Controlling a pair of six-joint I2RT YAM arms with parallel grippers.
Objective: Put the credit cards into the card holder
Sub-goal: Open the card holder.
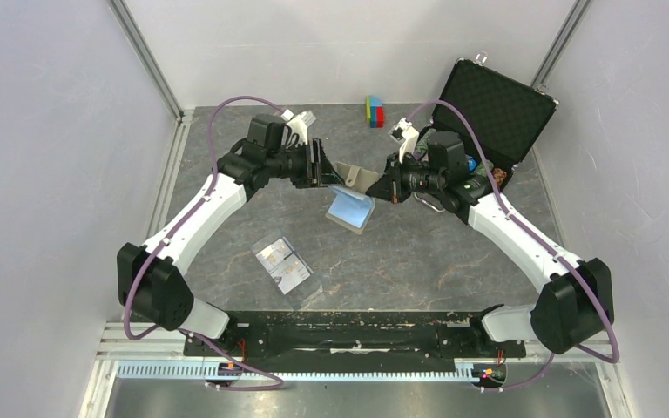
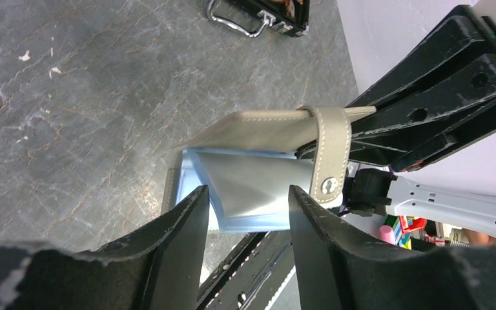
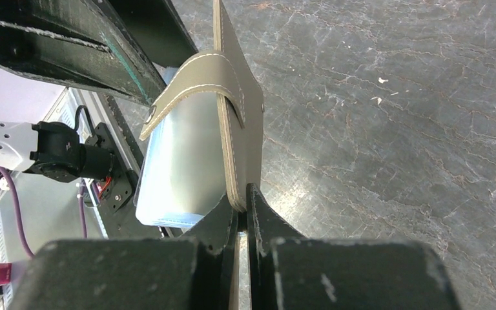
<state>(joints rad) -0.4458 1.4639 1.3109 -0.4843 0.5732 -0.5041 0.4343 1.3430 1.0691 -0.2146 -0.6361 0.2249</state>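
Left of the holder (image 1: 354, 193), nearer the arm bases, the cards (image 1: 283, 264) lie flat on the table (image 1: 418, 261) with clear plastic about them. Whether they sit inside it cannot be told.

Just left of the holder, the left gripper (image 2: 248, 194) has its fingers apart and holds nothing. It is aimed at the blue lining (image 3: 181, 161).

The holder is open. Its lower leaf hangs clear of the table, its taupe upper leaf is raised, and the snap tab (image 2: 331, 152) hangs loose over that leaf's edge.

Just right of the holder, the right gripper (image 3: 242, 197) is clamped on the raised leaf's rim. Further right, and further from the arm bases, stands an open black case (image 1: 492, 109).

Assessment: the holder looks light and limp at the fold, so a one-edge pinch may let it swing. The lining is likely soft, and a pocket would need spreading. The cards look thin, stiff and slick, and are hard to lift while flat. They are best taken by one edge once clear of the plastic.
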